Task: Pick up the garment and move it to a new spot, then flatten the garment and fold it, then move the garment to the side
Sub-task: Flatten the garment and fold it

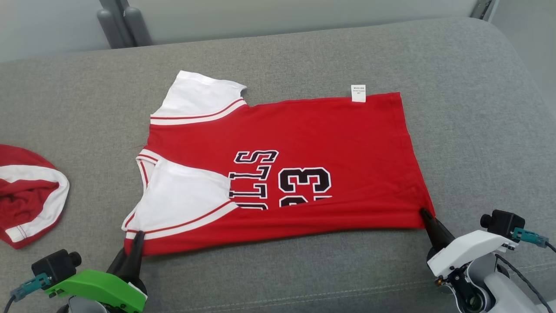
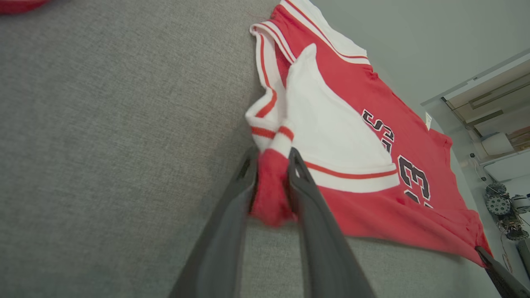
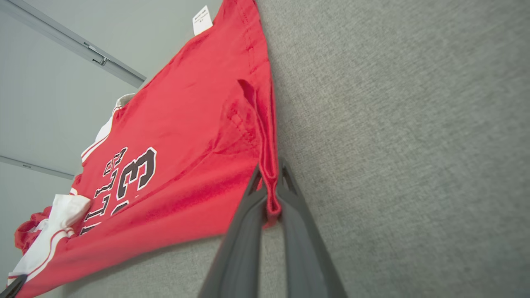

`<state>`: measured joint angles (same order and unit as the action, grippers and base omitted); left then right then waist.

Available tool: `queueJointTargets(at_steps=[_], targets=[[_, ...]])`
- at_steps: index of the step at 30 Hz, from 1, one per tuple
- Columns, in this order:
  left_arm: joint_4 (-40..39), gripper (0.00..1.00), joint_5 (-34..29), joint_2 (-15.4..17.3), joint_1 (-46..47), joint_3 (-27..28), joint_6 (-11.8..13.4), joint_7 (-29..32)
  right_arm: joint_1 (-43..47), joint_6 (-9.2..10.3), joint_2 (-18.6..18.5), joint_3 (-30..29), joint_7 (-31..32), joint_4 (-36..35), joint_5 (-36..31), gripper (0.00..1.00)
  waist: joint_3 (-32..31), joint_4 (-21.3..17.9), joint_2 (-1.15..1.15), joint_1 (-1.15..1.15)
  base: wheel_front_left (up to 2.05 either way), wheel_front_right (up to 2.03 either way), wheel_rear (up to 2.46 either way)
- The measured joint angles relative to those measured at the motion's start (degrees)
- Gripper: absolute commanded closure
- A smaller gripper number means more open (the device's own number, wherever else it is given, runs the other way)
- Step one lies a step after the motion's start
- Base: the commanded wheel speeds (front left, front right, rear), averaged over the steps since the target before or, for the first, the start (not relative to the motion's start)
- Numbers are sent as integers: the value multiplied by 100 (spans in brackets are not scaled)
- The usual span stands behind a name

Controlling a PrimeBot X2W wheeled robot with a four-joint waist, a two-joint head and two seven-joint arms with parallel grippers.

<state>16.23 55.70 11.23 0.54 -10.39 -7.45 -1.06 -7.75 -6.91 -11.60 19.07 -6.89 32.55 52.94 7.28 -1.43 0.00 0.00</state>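
Observation:
The garment (image 1: 304,130) is a red jersey with white sleeves and black "BULLS 23" lettering, lying flat on the grey cushion (image 1: 478,130). Its near half is folded over, so the print is cut off at the fold. My left gripper (image 1: 138,237) is at the near left corner, by the white sleeve. In the left wrist view it (image 2: 271,155) is shut on a bunch of red and white cloth of the garment (image 2: 352,82). My right gripper (image 1: 425,214) pinches the near right hem corner. The right wrist view shows it (image 3: 269,169) shut on the garment's (image 3: 186,103) red hem.
A second red and white piece of clothing (image 1: 26,195) lies crumpled at the cushion's left edge. A white label (image 1: 358,92) sticks out at the jersey's far edge. Grey posts (image 1: 121,21) and a pale wall stand behind the cushion.

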Motion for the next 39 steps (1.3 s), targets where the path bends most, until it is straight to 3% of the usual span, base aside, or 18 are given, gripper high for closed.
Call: queueJointTargets(at_steps=[1,2,3,13,19,25,30,39], targets=[[-1,51,0,4,-1,-5,9,1,19,4,-5,0,23,-25,0,60,-1,-2,0,0,0,0,0],[-1,18,0,11,-3,-12,18,4,30,44,-14,-1,34,-56,0,24,-2,-3,0,0,0,0,0],[2,0,0,23,-9,-12,44,10,32,46,-26,-2,38,-86,0,0,-4,-5,0,0,0,0,0],[2,0,-35,71,-81,13,127,41,188,250,-165,-46,145,-381,0,0,-13,-24,0,0,0,0,0],[-191,0,-302,238,-80,76,148,-110,243,363,-431,-159,138,-605,-76,0,-40,-25,0,0,0,0,0],[-436,0,-530,357,-59,104,192,-387,231,515,-649,-353,-162,-1011,-255,0,-94,-43,0,0,0,0,0],[-569,0,-965,556,-48,94,300,-566,165,530,-644,-280,-380,-1389,-519,0,-190,-71,0,0,0,0,0],[-826,0,-1318,548,171,-10,354,-882,-27,647,-648,-75,-578,-1878,-1107,0,-294,-29,0,0,0,0,0]])
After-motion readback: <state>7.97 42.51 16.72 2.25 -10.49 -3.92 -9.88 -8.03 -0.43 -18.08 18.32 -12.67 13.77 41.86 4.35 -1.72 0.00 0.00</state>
